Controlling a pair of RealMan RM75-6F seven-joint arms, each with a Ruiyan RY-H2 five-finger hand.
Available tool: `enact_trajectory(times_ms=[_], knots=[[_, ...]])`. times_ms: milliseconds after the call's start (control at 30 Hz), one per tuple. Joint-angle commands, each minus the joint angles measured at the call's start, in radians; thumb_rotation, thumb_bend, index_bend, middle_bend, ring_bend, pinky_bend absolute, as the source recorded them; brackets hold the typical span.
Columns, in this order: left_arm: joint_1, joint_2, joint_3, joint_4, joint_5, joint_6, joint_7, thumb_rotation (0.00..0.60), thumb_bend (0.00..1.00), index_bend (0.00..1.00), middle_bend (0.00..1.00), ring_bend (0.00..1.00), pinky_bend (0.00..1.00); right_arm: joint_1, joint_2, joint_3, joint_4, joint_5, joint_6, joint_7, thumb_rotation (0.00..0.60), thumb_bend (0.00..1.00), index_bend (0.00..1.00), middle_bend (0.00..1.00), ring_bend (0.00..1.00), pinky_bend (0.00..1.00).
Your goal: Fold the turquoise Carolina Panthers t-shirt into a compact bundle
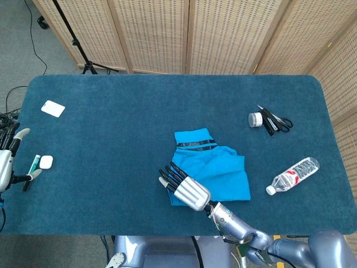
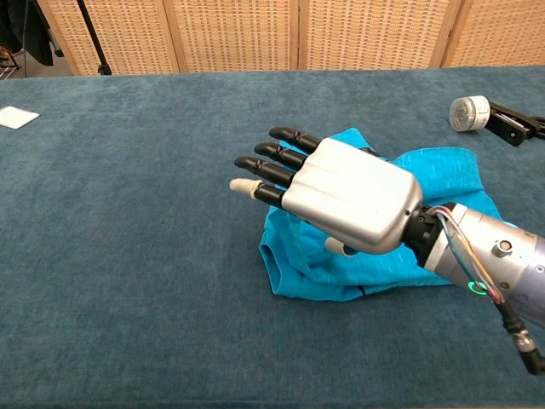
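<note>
The turquoise t-shirt (image 1: 215,167) lies bunched near the table's front middle, its right half folded over to the left; the chest view shows doubled cloth (image 2: 443,175) and no logo. My right hand (image 1: 186,190) hovers low over the shirt's left edge, palm down; in the chest view this right hand (image 2: 341,200) has straight, spread fingers reaching past the cloth and holds nothing, with its thumb tip near the fold below. My left hand (image 1: 8,155) is at the far left table edge, away from the shirt, fingers apart and empty.
A small round tin (image 1: 255,119) and black scissors (image 1: 277,122) lie at the back right, a water bottle (image 1: 294,174) at the right front. A white card (image 1: 53,108) and small white items (image 1: 42,162) sit at the left. Wicker screens stand behind the table.
</note>
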Motion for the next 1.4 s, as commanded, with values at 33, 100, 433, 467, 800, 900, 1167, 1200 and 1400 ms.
enact_trajectory(times_ms=[33, 100, 433, 467, 800, 900, 1167, 1200, 1400], knots=[[-0.003, -0.003, 0.001, 0.003, -0.002, -0.005, 0.004, 0.6, 0.05, 0.0, 0.0, 0.0, 0.0, 0.001, 0.075, 0.021, -0.119, 0.016, -0.006, 0.026, 0.6, 0.0, 0.0, 0.0, 0.0, 0.0], [-0.005, -0.004, 0.0, 0.003, -0.004, -0.008, 0.007, 0.6, 0.05, 0.0, 0.0, 0.0, 0.0, 0.004, 0.123, 0.022, -0.177, 0.013, -0.008, 0.029, 0.6, 0.0, 0.0, 0.0, 0.0, 0.0], [-0.005, -0.007, 0.003, -0.002, -0.002, -0.004, 0.016, 0.6, 0.05, 0.0, 0.0, 0.0, 0.0, 0.077, 0.306, 0.163, -0.386, 0.191, -0.118, 0.191, 0.6, 0.04, 0.19, 0.02, 0.0, 0.0], [-0.005, -0.007, 0.002, -0.002, -0.002, -0.003, 0.015, 0.6, 0.05, 0.0, 0.0, 0.0, 0.0, 0.091, 0.31, 0.189, -0.382, 0.245, -0.15, 0.21, 0.6, 0.05, 0.22, 0.02, 0.0, 0.0], [-0.011, -0.008, -0.002, 0.004, -0.02, -0.015, 0.016, 0.6, 0.04, 0.0, 0.0, 0.0, 0.0, 0.184, 0.238, 0.245, -0.298, 0.591, -0.302, 0.149, 0.6, 0.06, 0.34, 0.02, 0.0, 0.0], [-0.012, -0.009, -0.004, 0.006, -0.025, -0.018, 0.019, 0.6, 0.05, 0.0, 0.0, 0.0, 0.0, 0.209, 0.205, 0.24, -0.26, 0.673, -0.309, 0.102, 0.6, 0.07, 0.38, 0.02, 0.0, 0.0], [-0.018, -0.01, -0.008, 0.012, -0.041, -0.028, 0.021, 0.6, 0.05, 0.0, 0.0, 0.0, 0.0, 0.24, 0.173, 0.209, -0.217, 0.787, -0.3, 0.031, 0.6, 0.05, 0.38, 0.02, 0.0, 0.0], [-0.019, -0.011, -0.009, 0.013, -0.043, -0.03, 0.022, 0.6, 0.05, 0.0, 0.0, 0.0, 0.0, 0.241, 0.174, 0.204, -0.217, 0.792, -0.299, 0.03, 0.6, 0.04, 0.38, 0.02, 0.0, 0.0], [-0.024, -0.015, -0.006, 0.013, -0.045, -0.039, 0.033, 0.6, 0.05, 0.0, 0.0, 0.0, 0.0, 0.258, 0.202, 0.17, -0.221, 0.859, -0.328, -0.003, 0.6, 0.04, 0.38, 0.0, 0.0, 0.0]])
